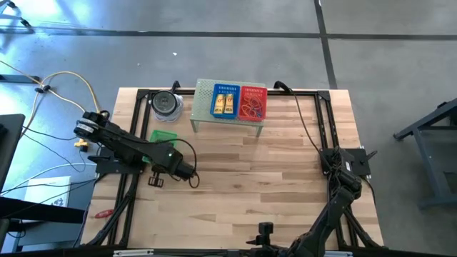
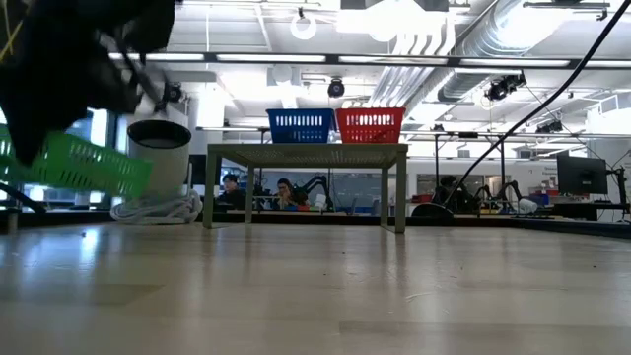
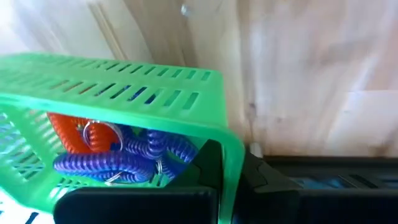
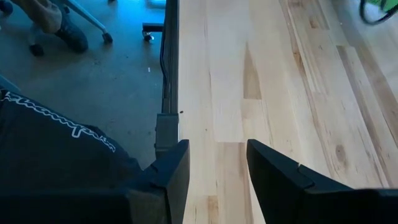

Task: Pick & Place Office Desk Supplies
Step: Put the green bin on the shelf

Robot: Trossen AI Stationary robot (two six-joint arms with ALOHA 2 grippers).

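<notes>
Progress: blue basket [image 1: 224, 101] holds yellow blocks [image 1: 224, 106], red basket [image 1: 253, 102] holds red band loops [image 1: 251, 109]; both sit on the small stand [image 1: 228, 120] at the desk's [image 1: 264, 178] far edge, seemingly sorted. Green basket [image 3: 124, 93], raised and tilted in the low view, carries purple coils [image 3: 118, 163] and an orange coil [image 3: 74, 134]; left claw [image 3: 205, 186] is clamped on its rim. This basket apparently remains to be placed.

Room: desk centre open. Right claw [image 4: 214, 168], fingers apart, waits near the middle of the desk's front edge.
</notes>
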